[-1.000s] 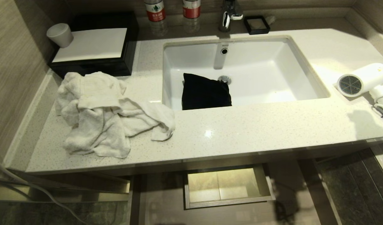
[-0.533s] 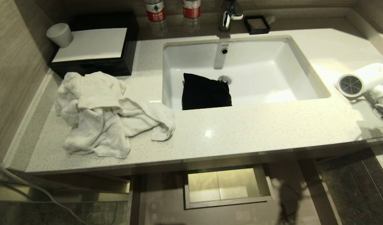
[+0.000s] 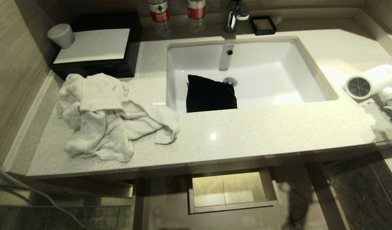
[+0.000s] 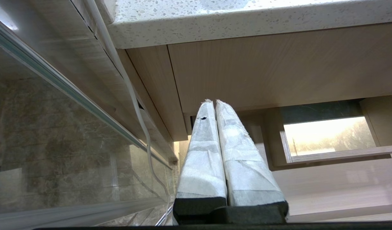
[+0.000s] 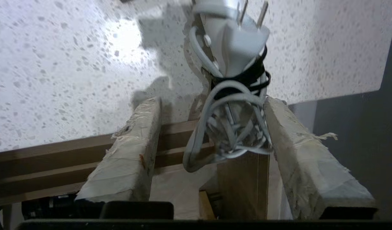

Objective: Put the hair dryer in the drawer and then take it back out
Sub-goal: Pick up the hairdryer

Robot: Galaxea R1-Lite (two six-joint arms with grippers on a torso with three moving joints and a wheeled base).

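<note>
The white hair dryer (image 3: 372,81) lies on the countertop at the far right, its grey grille facing the sink. Its handle and cord run off the right edge of the head view. In the right wrist view the coiled cord (image 5: 234,134) with its plug (image 5: 237,41) hangs over the counter's front edge. My right gripper (image 5: 212,102) is open around that coil; one finger is beside the loops and the other stands clear. The drawer (image 3: 165,204) is pulled out under the counter, with its boxed cut-out (image 3: 232,191) showing. My left gripper (image 4: 213,101) is shut, low at the left.
A crumpled white towel (image 3: 103,118) lies on the counter's left. A black bag (image 3: 210,94) sits in the sink (image 3: 279,64). A black box (image 3: 97,48), a cup (image 3: 61,35), two bottles and a tap stand along the back. A thin white cable (image 4: 132,95) runs down the left wall.
The arm's shadow on the counter's right front corner has slid further right toward the edge. The hair dryer, the drawer and the left arm have not moved.
</note>
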